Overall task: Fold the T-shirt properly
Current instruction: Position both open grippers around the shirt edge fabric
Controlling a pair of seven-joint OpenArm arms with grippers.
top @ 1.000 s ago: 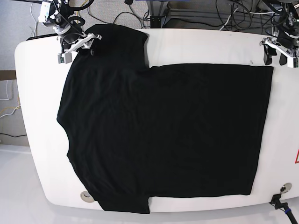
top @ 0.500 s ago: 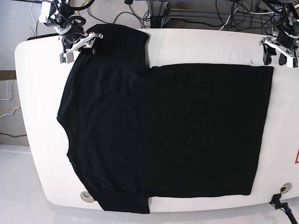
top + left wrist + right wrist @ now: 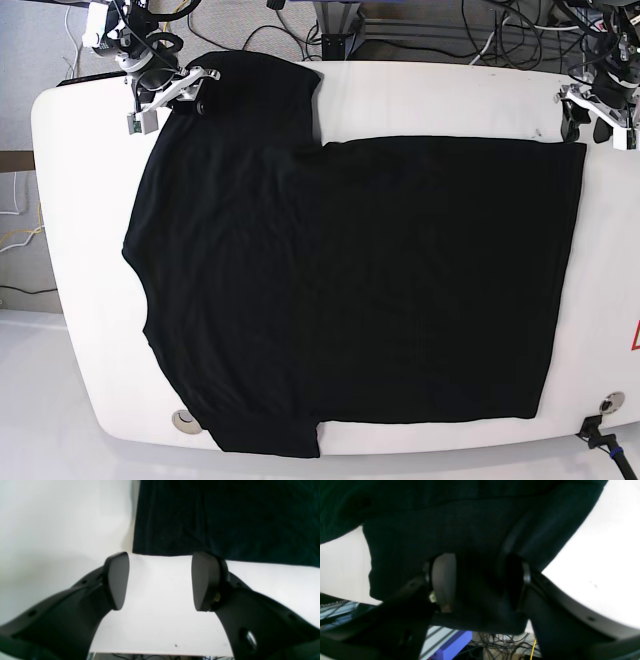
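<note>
Where no writing is legible, right end effector (image 3: pixel 480 580) open over T-shirt (image 3: pixel 350 290), left end effector (image 3: pixel 160 580) apart.

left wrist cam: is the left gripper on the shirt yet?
No. The left gripper is open over bare white table, with the T-shirt hem lying just beyond its fingertips.

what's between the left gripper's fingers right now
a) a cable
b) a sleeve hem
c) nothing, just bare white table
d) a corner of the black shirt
c: in the left wrist view the left gripper is open over the bare white table, with the T-shirt edge just beyond its fingers.
</note>
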